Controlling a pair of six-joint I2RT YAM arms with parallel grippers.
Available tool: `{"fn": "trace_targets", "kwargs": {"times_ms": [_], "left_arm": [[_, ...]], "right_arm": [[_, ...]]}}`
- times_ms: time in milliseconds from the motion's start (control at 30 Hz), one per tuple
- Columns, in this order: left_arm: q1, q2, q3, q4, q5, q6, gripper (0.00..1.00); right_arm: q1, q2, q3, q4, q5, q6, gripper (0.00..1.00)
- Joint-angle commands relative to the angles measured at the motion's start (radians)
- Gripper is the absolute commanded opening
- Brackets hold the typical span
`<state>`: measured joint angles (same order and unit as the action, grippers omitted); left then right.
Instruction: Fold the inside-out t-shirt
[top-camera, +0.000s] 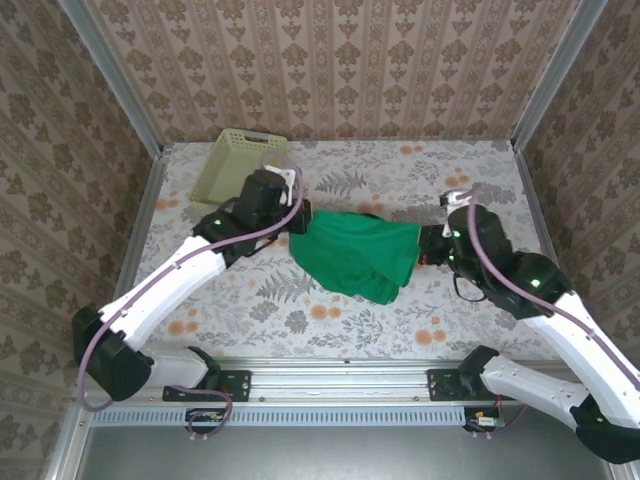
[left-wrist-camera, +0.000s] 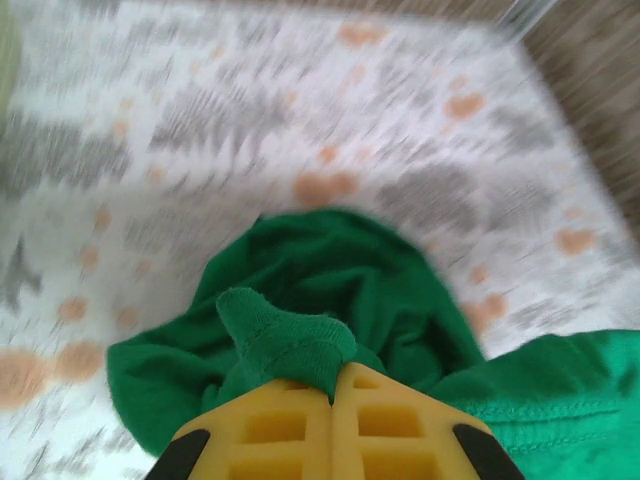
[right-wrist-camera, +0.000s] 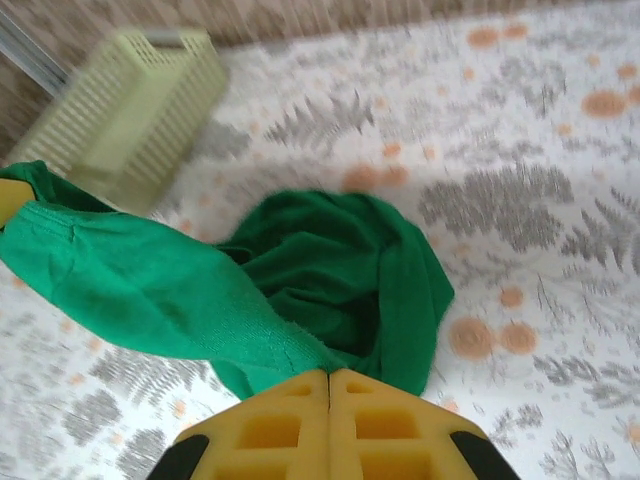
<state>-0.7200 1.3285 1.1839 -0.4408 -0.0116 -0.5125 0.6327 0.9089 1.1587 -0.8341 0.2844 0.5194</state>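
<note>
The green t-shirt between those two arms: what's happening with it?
Two robot arms are holding the green t-shirt over the flowered table. The left hand is shut on one edge, the right hand on the opposite edge. The cloth hangs crumpled between them, not yet folded. A basket sits far left.

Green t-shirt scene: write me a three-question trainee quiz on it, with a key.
1. True or false: the bright green cloth t-shirt lies inside the pale yellow-green plastic lattice basket.
2. The left gripper and right gripper are: A) both shut on the t-shirt; B) both open; C) one open, one shut.
3. Fill in: the basket stands at the table's far-____ corner.
Key: 1 false; 2 A; 3 left.
</note>
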Motion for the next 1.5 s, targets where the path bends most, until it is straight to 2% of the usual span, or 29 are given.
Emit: {"fn": "trace_targets", "kwargs": {"times_ms": [0,67,133,233,333,533,600,633,667,700,767,867,933,1167,1333,1467], "left_arm": [[-0.020,0.095,-0.076,-0.035,-0.143,0.035,0.01],[-0.025,0.175,-0.076,-0.065,-0.119,0.044,0.00],[-0.052,0.201,-0.112,-0.028,-0.077,0.047,0.00],[-0.097,0.184,-0.142,-0.005,-0.047,0.046,0.01],[-0.101,0.114,-0.198,0.016,-0.027,0.017,0.02],[-0.099,-0.051,-0.387,0.077,0.008,-0.060,0.00],[-0.099,-0.092,-0.457,0.098,0.012,-0.076,0.00],[-0.099,-0.104,-0.479,0.098,0.010,-0.080,0.00],[-0.099,-0.117,-0.502,0.096,0.007,-0.083,0.00],[-0.100,-0.132,-0.528,0.094,0.001,-0.093,0.00],[-0.100,-0.167,-0.580,0.111,-0.012,-0.120,0.00],[-0.100,-0.206,-0.635,0.137,-0.013,-0.154,0.00],[-0.101,-0.227,-0.667,0.164,-0.004,-0.173,0.00],[-0.106,-0.274,-0.729,0.195,0.007,-0.209,0.00],[-0.104,-0.280,-0.731,0.184,0.011,-0.202,0.00],[-0.102,-0.297,-0.727,0.173,0.004,-0.202,0.00]], "right_arm": [[-0.003,0.073,-0.116,0.059,0.009,0.046,0.00],[-0.004,0.107,-0.190,0.091,0.029,0.075,0.00],[-0.004,0.123,-0.241,0.113,0.033,0.088,0.00],[-0.005,0.104,-0.291,0.109,0.024,0.105,0.00],[-0.001,0.048,-0.349,0.111,-0.059,0.119,0.00],[0.191,0.026,-0.491,0.100,-0.053,0.227,0.00],[0.213,0.033,-0.515,0.152,-0.097,0.229,0.00],[0.211,0.035,-0.504,0.155,-0.095,0.228,0.16],[0.208,0.036,-0.481,0.147,-0.058,0.228,0.43],[0.198,0.037,-0.452,0.147,-0.014,0.220,0.62],[0.133,0.054,-0.409,0.198,-0.014,0.164,0.74],[-0.036,0.183,-0.310,0.277,-0.125,0.081,0.73],[-0.086,0.312,-0.220,0.307,-0.155,0.008,0.75],[-0.137,0.821,0.170,0.278,-0.184,-0.182,0.79],[-0.141,1.112,0.455,0.213,-0.136,-0.254,0.89],[-0.143,1.281,0.629,0.130,-0.164,-0.296,0.83]]}}
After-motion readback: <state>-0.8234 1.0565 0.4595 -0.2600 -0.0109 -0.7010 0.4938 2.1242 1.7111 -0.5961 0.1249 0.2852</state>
